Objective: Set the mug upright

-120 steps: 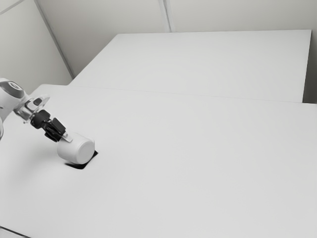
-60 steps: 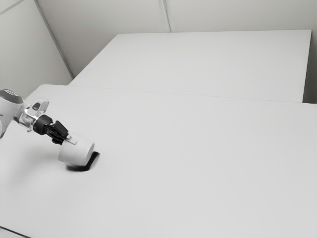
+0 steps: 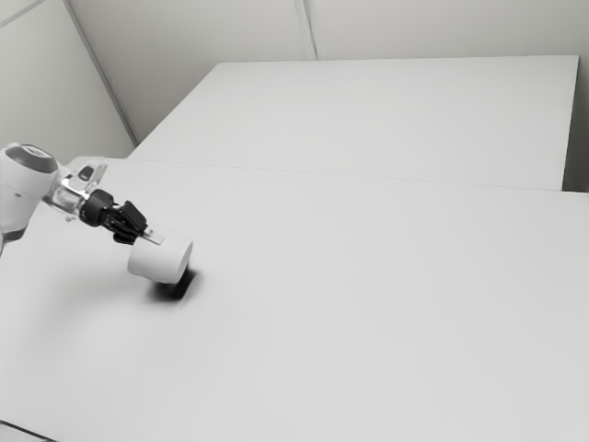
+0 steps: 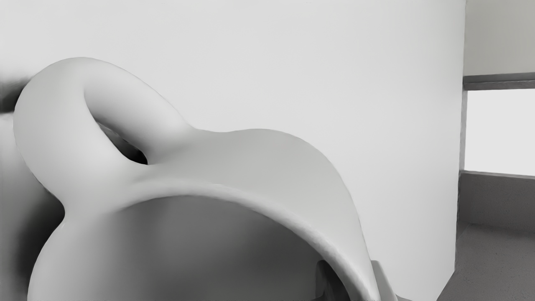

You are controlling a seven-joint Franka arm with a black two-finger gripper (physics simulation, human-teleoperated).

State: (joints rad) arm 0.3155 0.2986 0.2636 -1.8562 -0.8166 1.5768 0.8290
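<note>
My gripper (image 3: 147, 234) holds the white mug (image 3: 160, 257) by its wall, at the exterior view's left. The mug hangs tilted on its side above its dark shadow, lifted off the table (image 3: 350, 304). Seen from the hand, the mug (image 4: 267, 163) turns its open mouth and its looped handle toward the camera. The gripper (image 4: 351, 278) has one fingertip inside the mouth and the other against the outer wall, with the rim pinched between them. The mug's base is hidden in the wrist view.
A second white surface (image 3: 368, 120) adjoins the table at the back. Pale walls (image 3: 202, 37) rise behind it. In the wrist view the table's edge runs beside a dark grey floor (image 4: 493, 263).
The arm has moved up and toward the exterior view's right, carrying the mug along. The mug's tilt has changed, and it has risen from its shadow.
</note>
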